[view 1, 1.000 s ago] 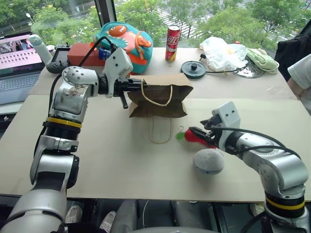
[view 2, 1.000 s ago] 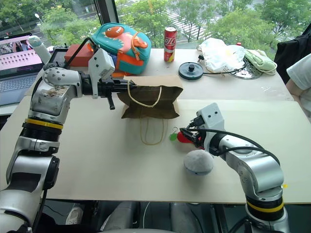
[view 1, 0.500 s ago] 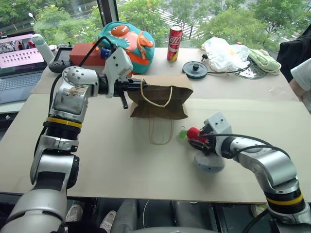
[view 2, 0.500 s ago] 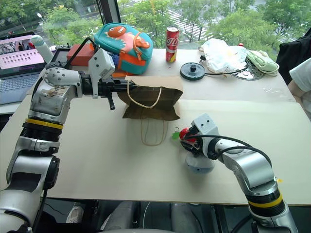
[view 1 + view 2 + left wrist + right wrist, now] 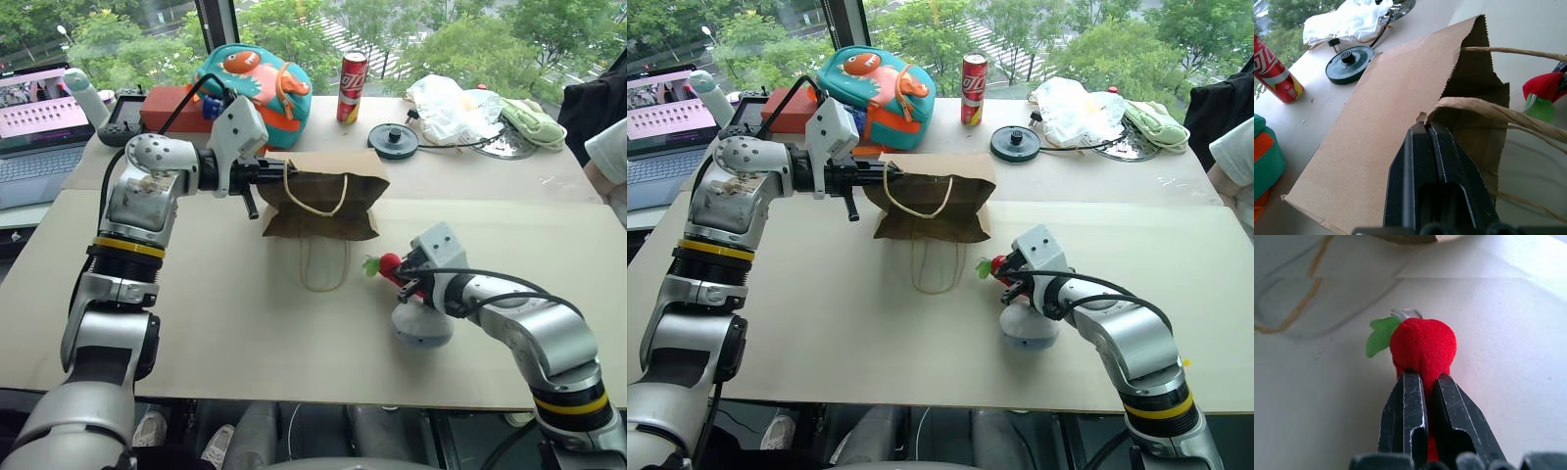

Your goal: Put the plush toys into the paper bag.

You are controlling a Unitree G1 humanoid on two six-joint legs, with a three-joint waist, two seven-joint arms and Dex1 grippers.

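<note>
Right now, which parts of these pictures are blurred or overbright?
Right wrist view: the red plush toy with green leaf is sharp, the brown kraft paper bag's twine handle behind is soft. Left wrist view: the white plastic bag is washed out. Left eye view: evenly daylit, soft shadows.

The right gripper (image 5: 1422,382) covers the lower half of the red plush toy (image 5: 1423,345). At five o'clock from it, the right arm overlaps the grey plush toy (image 5: 421,323). The paper bag (image 5: 1400,112) runs off the left wrist view's bottom edge, its inside dark. A person's sleeve (image 5: 607,147) is cropped at three o'clock.
</note>
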